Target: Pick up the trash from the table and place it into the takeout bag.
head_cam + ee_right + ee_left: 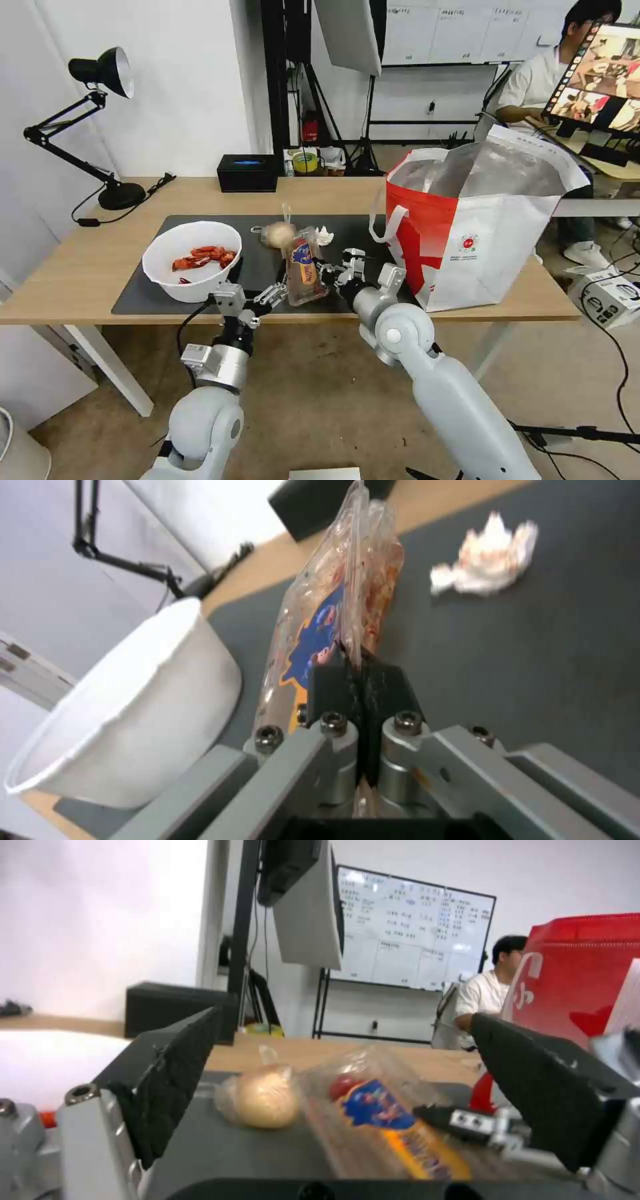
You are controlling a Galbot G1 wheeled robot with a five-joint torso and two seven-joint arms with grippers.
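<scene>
Between the pressed-together black pads of the right gripper (359,672), the edge of the clear hinged plastic tray with a blue-and-orange label (333,615) is pinched, the tray standing on edge on the dark grey mat (260,270). Just beyond its far end lies the beige lump in a clear bag (279,234), with the crumpled white tissue (485,562) close by. On the tray's other side, the left gripper (265,298) hangs with fingers spread wide, the white round bowl of red crayfish shells (192,259) just beside it. Farther off past the right gripper stands the large white-and-red foil-lined takeout bag (480,233) on the light-wood table (80,267).
</scene>
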